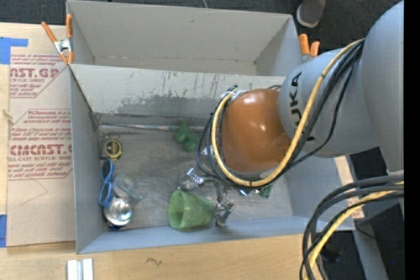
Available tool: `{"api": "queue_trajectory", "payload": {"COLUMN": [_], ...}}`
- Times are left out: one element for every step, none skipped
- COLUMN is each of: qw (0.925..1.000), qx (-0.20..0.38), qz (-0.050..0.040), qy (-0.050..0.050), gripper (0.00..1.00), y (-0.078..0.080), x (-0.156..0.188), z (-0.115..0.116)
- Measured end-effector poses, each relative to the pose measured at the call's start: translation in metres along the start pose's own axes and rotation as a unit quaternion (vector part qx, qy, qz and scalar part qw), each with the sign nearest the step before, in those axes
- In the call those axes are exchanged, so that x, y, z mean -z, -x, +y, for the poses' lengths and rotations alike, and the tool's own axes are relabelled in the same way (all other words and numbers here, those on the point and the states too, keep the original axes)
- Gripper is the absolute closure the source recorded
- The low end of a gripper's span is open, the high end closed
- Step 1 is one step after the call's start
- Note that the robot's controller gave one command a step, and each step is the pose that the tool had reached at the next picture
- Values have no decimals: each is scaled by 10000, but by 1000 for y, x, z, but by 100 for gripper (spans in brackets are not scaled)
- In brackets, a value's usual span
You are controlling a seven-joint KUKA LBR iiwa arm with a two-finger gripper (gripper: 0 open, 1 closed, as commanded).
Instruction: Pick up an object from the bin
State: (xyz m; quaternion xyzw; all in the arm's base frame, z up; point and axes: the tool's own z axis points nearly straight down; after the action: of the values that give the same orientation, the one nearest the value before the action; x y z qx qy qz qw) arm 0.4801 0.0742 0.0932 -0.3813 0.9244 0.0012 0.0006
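As it hangs low in the bin (84, 160), end effector (210, 196) just beside green cup (188, 210), grip state not discernible.

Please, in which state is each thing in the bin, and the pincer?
Green cup: lying on its side, at the front of the bin.
Small green piece: loose, towards the back.
Brass round piece: lying at the left.
Silver round thing: resting in the front left corner.
Pincer: low, beside the green cup.

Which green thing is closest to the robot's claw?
The big green cup at the near edge of the bin, right beside the gripper. The smaller green piece lies farther back.
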Motion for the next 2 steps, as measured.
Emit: {"api": "queue_trajectory", "payload": {"qw": [10000, 9998], "qx": [37, 197], "qz": [12, -8], "qy": [2, -33], "gripper": [0, 0], "y": [27, 36], "x": [-10, -21], "z": [14, 22]}}
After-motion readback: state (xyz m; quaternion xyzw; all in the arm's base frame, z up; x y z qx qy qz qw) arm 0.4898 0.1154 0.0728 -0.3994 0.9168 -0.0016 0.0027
